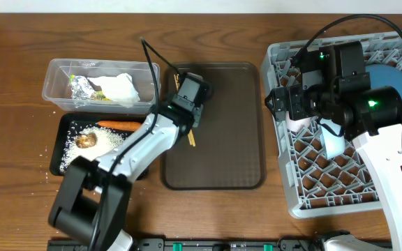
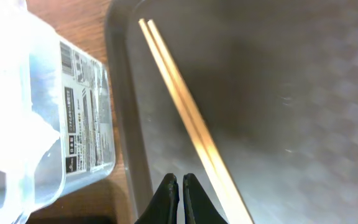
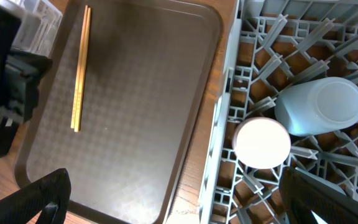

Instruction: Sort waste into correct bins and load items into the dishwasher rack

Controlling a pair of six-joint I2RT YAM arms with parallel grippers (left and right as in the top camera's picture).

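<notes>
Two chopsticks [image 3: 81, 68] lie side by side on the brown tray [image 1: 222, 139]. They sit close to its left rim, and their long axis runs front to back along that rim.

Your left hand [image 2: 180, 183] hovers directly over them. It is clenched, with the fingertips pressed together and holding nothing. In the left wrist view the chopsticks run on a diagonal from upper left to lower right. They pass just beside the fingertips, on the side away from the tub [image 2: 42, 124].

Your right hand [image 3: 173, 186] is spread wide and empty. It hangs over the seam between the brown tray and the rack [image 1: 340, 188], well apart from the chopsticks. Two cups stand upside down in the rack, one pale [image 3: 263, 143] and one blue [image 3: 325, 109].

The left hand is much the nearer, so the pickup looks to be its job. It would likely need to open, shift sideways until the fingers straddle both chopsticks across their length, then lower. The chopsticks are thin and lie flat, so one may slip out of the grip.
</notes>
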